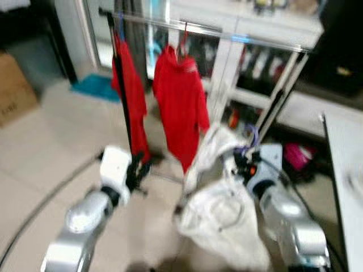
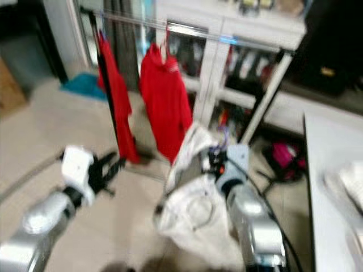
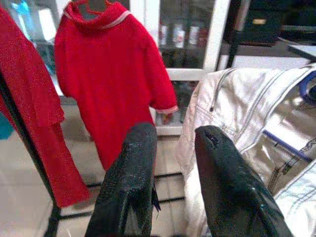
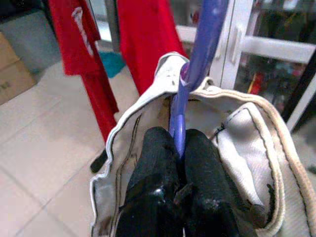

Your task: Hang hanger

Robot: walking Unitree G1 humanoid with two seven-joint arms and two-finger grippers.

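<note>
Tiled floor (image 1: 51,141) lies open left of the rail (image 1: 238,38), which has bare room right of two red shirts (image 1: 180,99). Left gripper (image 3: 170,148) gapes, holding nothing. Right gripper (image 4: 178,143) pinches the blue hanger (image 4: 197,64) carrying a white jacket (image 4: 242,148).

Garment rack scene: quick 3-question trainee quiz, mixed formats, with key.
1. True or false: the right pincer is shut on the purple hanger.
2. How many red garments hang on the rail? A) one B) two C) four
3. Fill in: the hanger carries a ____ jacket.

Key: 1 true. 2 B: one red garment near the rack's post, another beside it. 3 white. The left pincer is open, holding nothing.
</note>
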